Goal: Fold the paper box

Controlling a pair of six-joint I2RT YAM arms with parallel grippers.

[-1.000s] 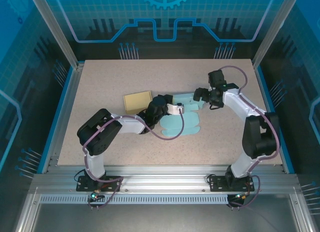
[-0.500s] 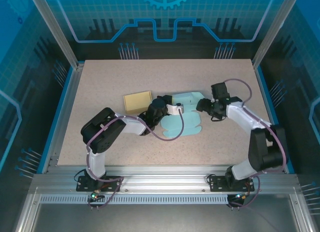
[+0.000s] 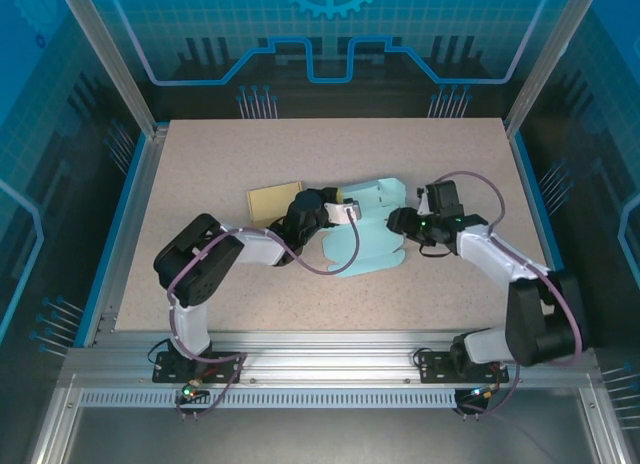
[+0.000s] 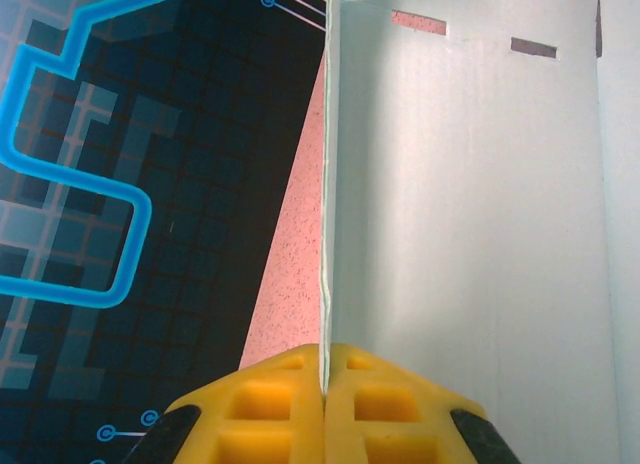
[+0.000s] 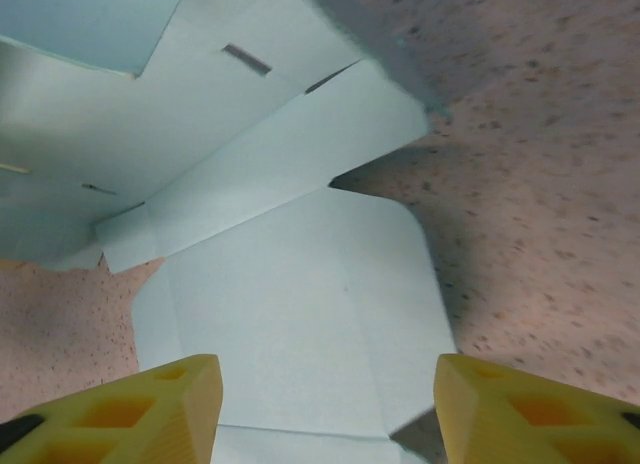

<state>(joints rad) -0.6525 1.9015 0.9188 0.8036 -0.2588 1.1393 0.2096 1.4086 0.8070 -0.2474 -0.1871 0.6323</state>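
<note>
1. My left gripper [image 4: 325, 384] is pinched tight on one edge of the light-blue paper box [image 4: 470, 214]. The sheet stands edge-on between my yellow pads [image 4: 270, 404].
2. From above, the paper box [image 3: 365, 242] lies mid-table [image 3: 200, 164], its far part lifted. My left gripper [image 3: 345, 212] grips it at about 10 o'clock.
3. My right gripper [image 3: 400, 222] sits at the box's 3 o'clock side with its jaws apart. A rounded flap [image 5: 300, 324] lies below the gap.
4. A tan card [image 3: 272, 201] lies flat at 9 o'clock of the box.
</note>
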